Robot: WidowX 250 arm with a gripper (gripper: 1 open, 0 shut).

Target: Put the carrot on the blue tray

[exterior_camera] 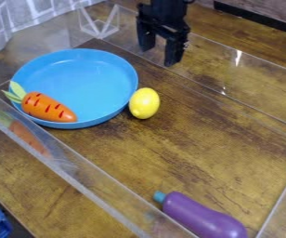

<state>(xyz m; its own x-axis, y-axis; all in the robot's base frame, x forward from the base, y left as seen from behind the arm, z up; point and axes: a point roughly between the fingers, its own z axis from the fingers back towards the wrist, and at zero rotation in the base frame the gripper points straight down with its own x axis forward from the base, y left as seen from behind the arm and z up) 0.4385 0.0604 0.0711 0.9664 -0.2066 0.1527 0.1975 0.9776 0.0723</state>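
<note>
purple eggplant (pixel 204 218) nearest the camera, far from the pincer (pixel 161 48); lemon (pixel 143 102) closer to it; carrot (pixel 44 105) lies on the blue tray (pixel 96 74) — pincer beyond, fingers spread, grasping nothing, over the bench (pixel 208 121).

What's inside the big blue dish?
The carrot lies in the blue tray, near its front-left rim, leaves poking over the edge. The rest of the tray is bare. The bit of tray under the carrot is hidden.

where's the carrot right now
In the camera view, the carrot lies on the blue tray at its lower-left rim, left of the lemon.
</note>
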